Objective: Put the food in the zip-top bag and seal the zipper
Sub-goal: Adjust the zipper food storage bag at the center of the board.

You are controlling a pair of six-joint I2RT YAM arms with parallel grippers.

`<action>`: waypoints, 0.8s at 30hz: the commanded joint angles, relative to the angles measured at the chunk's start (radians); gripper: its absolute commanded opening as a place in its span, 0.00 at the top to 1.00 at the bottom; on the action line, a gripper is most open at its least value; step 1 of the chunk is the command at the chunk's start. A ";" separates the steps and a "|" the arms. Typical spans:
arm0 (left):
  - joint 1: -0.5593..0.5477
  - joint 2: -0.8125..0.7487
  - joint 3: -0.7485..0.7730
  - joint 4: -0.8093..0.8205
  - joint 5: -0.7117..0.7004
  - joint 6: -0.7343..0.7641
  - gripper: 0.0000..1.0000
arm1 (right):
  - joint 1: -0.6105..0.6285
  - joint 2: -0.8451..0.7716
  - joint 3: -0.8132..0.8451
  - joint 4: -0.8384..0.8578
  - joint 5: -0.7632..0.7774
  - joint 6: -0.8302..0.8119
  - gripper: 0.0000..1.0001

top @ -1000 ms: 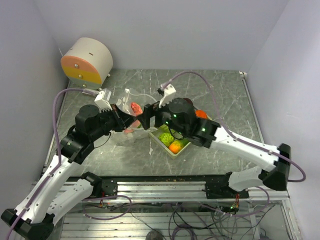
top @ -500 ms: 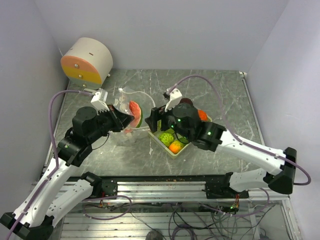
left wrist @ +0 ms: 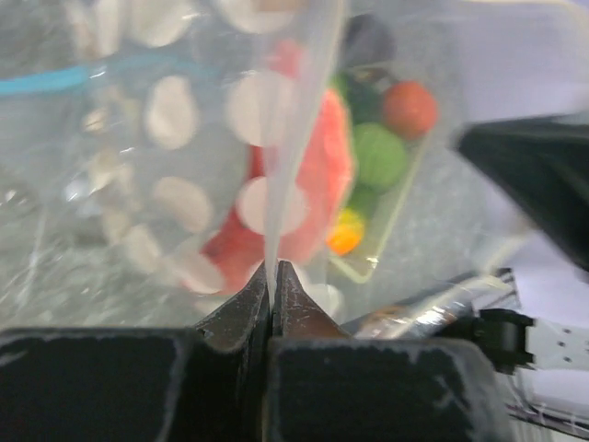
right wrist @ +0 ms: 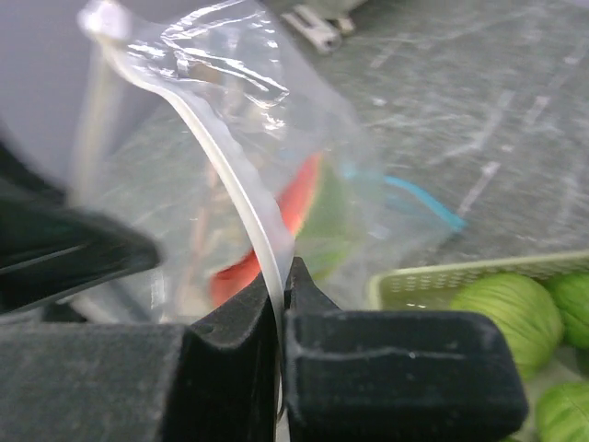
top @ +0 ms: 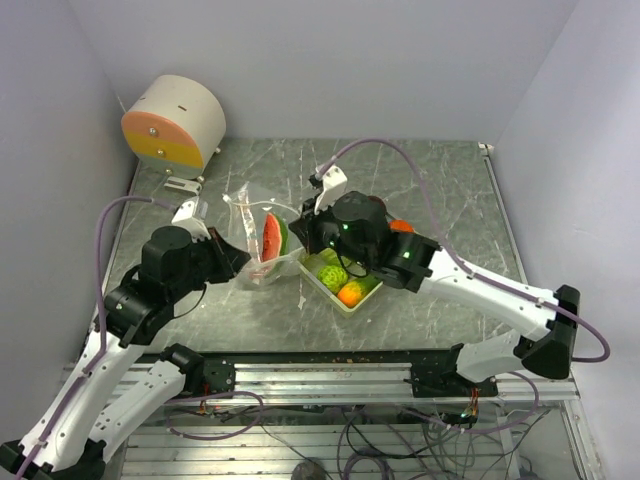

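The right arm is covering the far half of the basket (top: 325, 292) in the top view, and only a sliver of an orange piece (top: 401, 226) is showing behind it. Both sets of fingertips are blending into the clear film there. In the left wrist view everything past the bag (left wrist: 166, 138) is blurring, so the basket's food is reading only as green, red and orange blobs. The right wrist view is cutting the basket off at its lower right corner.

A beige and orange drum (top: 172, 122) is sitting at the far left corner of the tabletop (top: 450, 190), well apart from the work. The basket is lying just right of the bag, and green (top: 333, 277) and orange (top: 350, 293) food is resting inside it.

The bag is hanging between the two arms, mouth up. The left fingers (left wrist: 272, 269) are clenching one thin wall of it. The right fingers (right wrist: 283, 267) are pinching the opposite rim. A red and green slice (top: 272, 235) is sitting inside the bag, between and beyond both pairs of fingers, touching neither.
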 commanded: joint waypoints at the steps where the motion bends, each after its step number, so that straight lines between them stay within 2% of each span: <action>1: 0.006 0.005 0.036 -0.200 -0.167 0.033 0.93 | 0.000 -0.074 0.093 -0.065 -0.322 -0.010 1.00; 5: 0.006 -0.007 0.060 -0.230 -0.187 0.036 0.93 | 0.000 -0.076 0.025 -0.129 -0.370 0.024 1.00; 10: 0.005 -0.023 0.214 -0.266 -0.252 0.087 0.93 | 0.001 -0.129 -0.076 -0.101 -0.432 0.020 1.00; 13: 0.006 -0.030 0.206 -0.226 -0.162 0.084 0.93 | 0.000 -0.130 -0.102 -0.108 -0.404 0.028 1.00; 15: 0.005 -0.041 0.117 -0.183 -0.080 0.040 0.93 | 0.000 -0.117 -0.124 -0.112 -0.383 0.040 1.00; 19: 0.005 -0.100 -0.137 -0.063 0.013 -0.078 0.93 | -0.001 -0.094 -0.150 -0.125 -0.272 0.066 0.89; 22: 0.006 -0.164 -0.158 -0.039 0.001 -0.094 0.93 | -0.001 -0.099 -0.141 -0.157 -0.181 0.071 0.65; 24: 0.006 -0.188 -0.121 -0.054 -0.039 -0.073 0.93 | -0.001 -0.124 -0.139 -0.168 -0.115 0.071 0.41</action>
